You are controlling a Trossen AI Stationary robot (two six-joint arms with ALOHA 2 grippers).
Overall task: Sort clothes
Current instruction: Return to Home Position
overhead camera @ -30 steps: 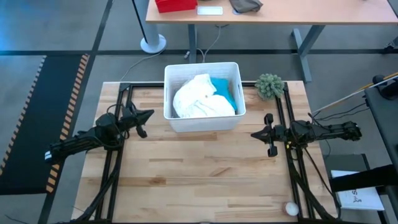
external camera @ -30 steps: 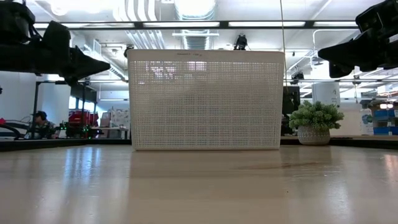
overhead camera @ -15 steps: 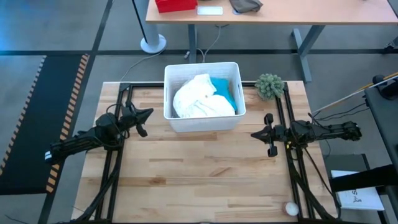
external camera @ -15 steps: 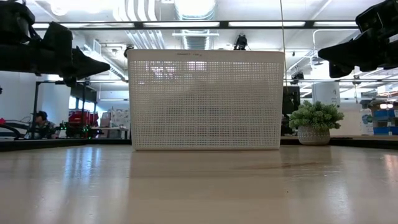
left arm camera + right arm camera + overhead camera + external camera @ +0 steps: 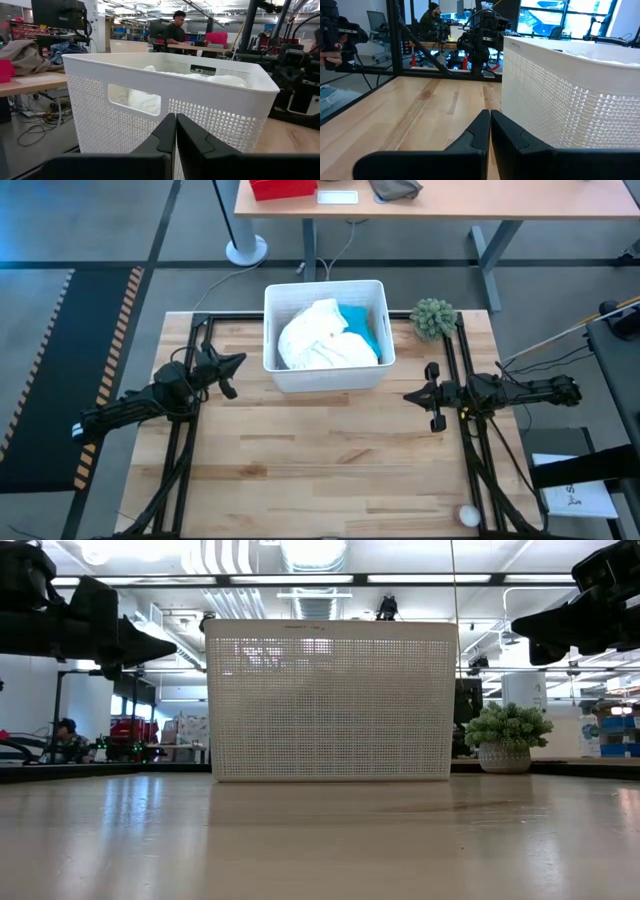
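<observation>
The clothes lie heaped in a white slatted basket (image 5: 325, 378) at the table's far middle: a white garment (image 5: 318, 337) on top and a turquoise piece (image 5: 361, 326) beside it. White cloth (image 5: 220, 79) shows over the rim in the left wrist view. My left gripper (image 5: 238, 361) hovers shut, left of the basket and above the table, pointing at its left wall. My right gripper (image 5: 408, 396) hovers shut, right of the basket's near corner, pointing left. Neither touches anything.
A fuzzy green plant in a pot (image 5: 433, 317) stands at the table's far right, next to the basket. A small white ball (image 5: 468, 516) lies at the near right corner. Bare wood (image 5: 320, 460) spreads across the table's near half. A person (image 5: 176, 29) stands beyond the table.
</observation>
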